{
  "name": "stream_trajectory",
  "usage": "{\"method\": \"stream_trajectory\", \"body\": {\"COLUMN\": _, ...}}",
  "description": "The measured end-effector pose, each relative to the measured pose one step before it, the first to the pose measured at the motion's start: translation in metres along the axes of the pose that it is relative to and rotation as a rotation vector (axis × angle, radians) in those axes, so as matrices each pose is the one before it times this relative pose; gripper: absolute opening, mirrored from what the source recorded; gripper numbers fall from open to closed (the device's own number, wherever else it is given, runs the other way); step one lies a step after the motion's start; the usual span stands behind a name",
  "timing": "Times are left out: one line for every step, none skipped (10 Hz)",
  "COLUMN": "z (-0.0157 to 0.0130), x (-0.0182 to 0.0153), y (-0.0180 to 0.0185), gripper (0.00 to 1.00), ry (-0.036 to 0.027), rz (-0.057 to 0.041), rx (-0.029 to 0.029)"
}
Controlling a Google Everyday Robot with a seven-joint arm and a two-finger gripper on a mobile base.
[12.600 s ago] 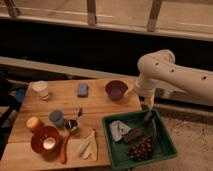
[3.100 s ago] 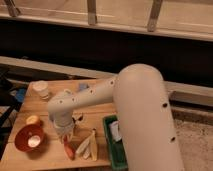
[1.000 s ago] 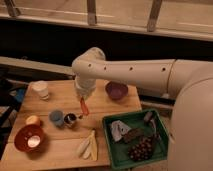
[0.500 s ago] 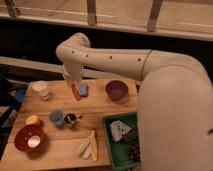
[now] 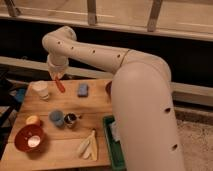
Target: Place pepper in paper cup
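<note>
My gripper (image 5: 56, 76) hangs over the back left of the wooden table (image 5: 65, 147), shut on the pepper (image 5: 60, 85). The orange-red pepper slants down and to the right below the fingers, above the tabletop. Just to its left stands the paper cup (image 5: 41, 90), a short white cylinder near the table's back left corner. The pepper's tip is beside the cup's right side, outside the rim. My white arm sweeps in from the right and hides the table's right part.
A blue sponge (image 5: 83, 89) lies right of the pepper. A small blue cup (image 5: 56, 117) and a shiny metal cup (image 5: 70, 120) stand mid-table. An orange bowl (image 5: 29, 138) sits front left, pale yellow strips (image 5: 88, 146) in front, a green bin (image 5: 109, 145) at right.
The arm has carried the pepper from the table's middle back and to the left, and it now hangs next to the paper cup.
</note>
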Motion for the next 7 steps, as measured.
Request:
{"method": "stream_trajectory", "body": {"z": -0.0001, "x": 0.00006, "y": 0.00054, "gripper": 0.0, "ry": 0.00011, "rz": 0.00013, "rx": -0.00121}}
{"method": "stream_trajectory", "body": {"z": 0.00007, "x": 0.00085, "y": -0.00071, "gripper": 0.0, "ry": 0.00108, "rz": 0.00002, "rx": 0.00177}}
{"method": "stream_trajectory", "body": {"z": 0.00033, "x": 0.00181, "y": -0.00091, "gripper": 0.0, "ry": -0.00551, "rz": 0.00742, "rx": 0.00903}}
{"method": "stream_trajectory", "body": {"z": 0.00048, "x": 0.00319, "y": -0.00477, "gripper": 0.0, "ry": -0.01346, "rz": 0.01536, "rx": 0.02454}}
{"method": "stream_trajectory", "body": {"z": 0.0018, "x": 0.00468, "y": -0.00904, "gripper": 0.0, "ry": -0.01242, "rz": 0.01187, "rx": 0.01882}}
{"method": "stream_trajectory", "body": {"z": 0.00108, "x": 0.00166, "y": -0.00842, "gripper": 0.0, "ry": -0.00784, "rz": 0.00346, "rx": 0.00748}}
{"method": "stream_trajectory", "body": {"z": 0.00437, "x": -0.00261, "y": -0.00154, "gripper": 0.0, "ry": -0.00733, "rz": -0.01215, "rx": -0.00126}}
